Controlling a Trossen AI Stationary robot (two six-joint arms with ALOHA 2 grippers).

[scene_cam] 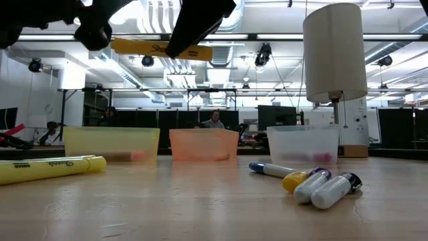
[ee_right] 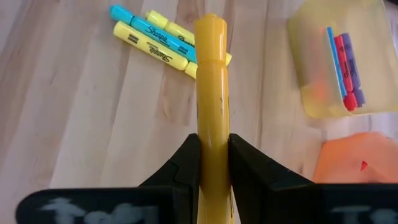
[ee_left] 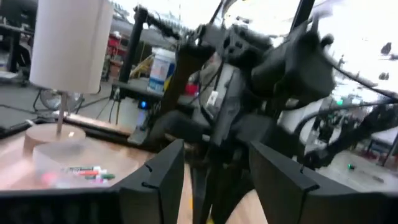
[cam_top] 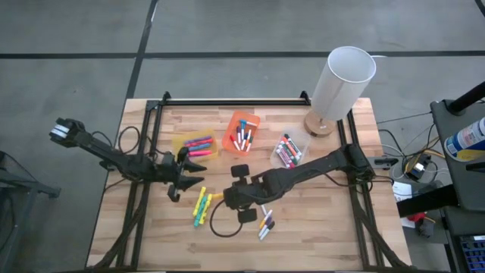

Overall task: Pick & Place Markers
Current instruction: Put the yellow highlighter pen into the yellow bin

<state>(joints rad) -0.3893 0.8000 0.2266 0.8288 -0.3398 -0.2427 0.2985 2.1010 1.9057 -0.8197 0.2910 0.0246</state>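
Aloft, the right tool [ee_right: 214, 163] grips a yellow marker [ee_right: 212, 93] level above the table [cam_top: 326, 227], its end toward the yellow bin [ee_right: 339, 62] of pink, blue and purple markers. Left tool [cam_top: 189, 178] is partly open.

Three bins [cam_top: 242, 130] on the table, one lamp [cam_top: 339, 87], two arms, markers [cam_top: 201, 206] too many to count.

1. Three bins [cam_top: 242, 135] are sitting in a row mid-table, each holding markers [cam_top: 243, 138].
2. A lamp [cam_top: 339, 87] is standing at the far right corner.
3. Loose markers [cam_top: 201, 206] are lying nearer than the bins.
4. The right gripper [ee_right: 214, 163] is holding one marker [ee_right: 212, 99] above those.
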